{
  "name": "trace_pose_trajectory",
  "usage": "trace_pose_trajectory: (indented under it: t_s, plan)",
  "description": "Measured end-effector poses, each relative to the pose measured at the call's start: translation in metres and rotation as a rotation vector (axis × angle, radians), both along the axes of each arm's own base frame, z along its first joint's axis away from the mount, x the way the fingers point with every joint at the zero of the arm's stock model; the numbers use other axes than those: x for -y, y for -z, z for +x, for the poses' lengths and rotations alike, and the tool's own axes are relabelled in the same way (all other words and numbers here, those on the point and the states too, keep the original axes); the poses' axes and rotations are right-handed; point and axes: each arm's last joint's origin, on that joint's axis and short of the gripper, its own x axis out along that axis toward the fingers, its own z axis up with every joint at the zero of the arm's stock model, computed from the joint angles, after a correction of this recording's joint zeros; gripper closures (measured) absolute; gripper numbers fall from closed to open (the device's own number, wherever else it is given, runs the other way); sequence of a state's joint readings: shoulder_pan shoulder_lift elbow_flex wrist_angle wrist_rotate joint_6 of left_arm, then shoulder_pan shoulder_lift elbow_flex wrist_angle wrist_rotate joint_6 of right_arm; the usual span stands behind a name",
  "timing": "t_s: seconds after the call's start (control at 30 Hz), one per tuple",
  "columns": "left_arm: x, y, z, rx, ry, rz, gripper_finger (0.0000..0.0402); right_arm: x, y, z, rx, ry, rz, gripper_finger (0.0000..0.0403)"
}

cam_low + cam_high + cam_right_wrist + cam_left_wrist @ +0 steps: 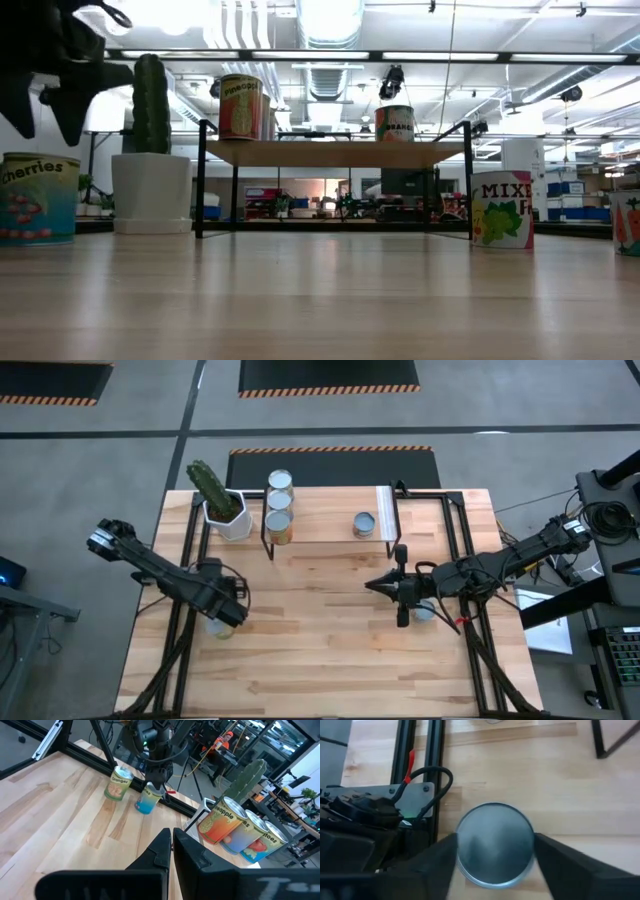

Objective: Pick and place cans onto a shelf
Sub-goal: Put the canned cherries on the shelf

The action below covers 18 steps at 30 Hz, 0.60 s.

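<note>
My left gripper (pixel 221 608) is open above a can (pixel 495 851) with a silver top and a "cherries" label (pixel 36 198) that stands on the table's left side. Its fingers (pixel 439 862) stand on either side of the can top, a little above it in the low view (pixel 48 120). My right gripper (pixel 385 587) is shut and empty, pointing toward the table's left over the middle right (pixel 171 840). The shelf (pixel 325 530) stands at the far edge; three cans (pixel 279 503) stand on its left end and one can (pixel 365 523) toward its right end.
A white pot with a cactus (pixel 222 508) stands left of the shelf. A second can, labelled oranges (pixel 117 782), stands near the left arm. Two more cans (pixel 500 210) (pixel 628 222) stand on the table's right side, one of them under the right arm (pixel 426 612). Bare wood lies in the near middle.
</note>
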State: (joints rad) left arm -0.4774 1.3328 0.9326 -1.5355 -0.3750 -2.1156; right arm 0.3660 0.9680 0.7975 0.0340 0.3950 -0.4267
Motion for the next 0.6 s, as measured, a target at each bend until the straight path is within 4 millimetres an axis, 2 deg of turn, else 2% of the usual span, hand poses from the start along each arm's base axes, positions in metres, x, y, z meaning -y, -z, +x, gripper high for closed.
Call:
trace_pose_trajectory:
  t_s: [0.13,0.27,0.4,0.6]
  plan:
    - [-0.001,0.007,-0.003,-0.014,-0.022,0.017,0.0078,0.0,0.0,0.0,0.0,0.0,0.0,0.0394]
    - [-0.002,0.011,-0.003,-0.006,-0.022,0.02,0.0023,0.0,0.0,0.0,0.0,0.002,0.008,0.0394]
    - [-0.001,0.019,-0.002,0.015,-0.019,0.012,0.0005,0.0,0.0,0.0,0.0,0.002,0.008,0.0394]
    - [-0.002,0.03,-0.004,0.03,-0.024,0.008,0.0014,0.0,0.0,0.0,0.0,0.002,0.012,0.0394]
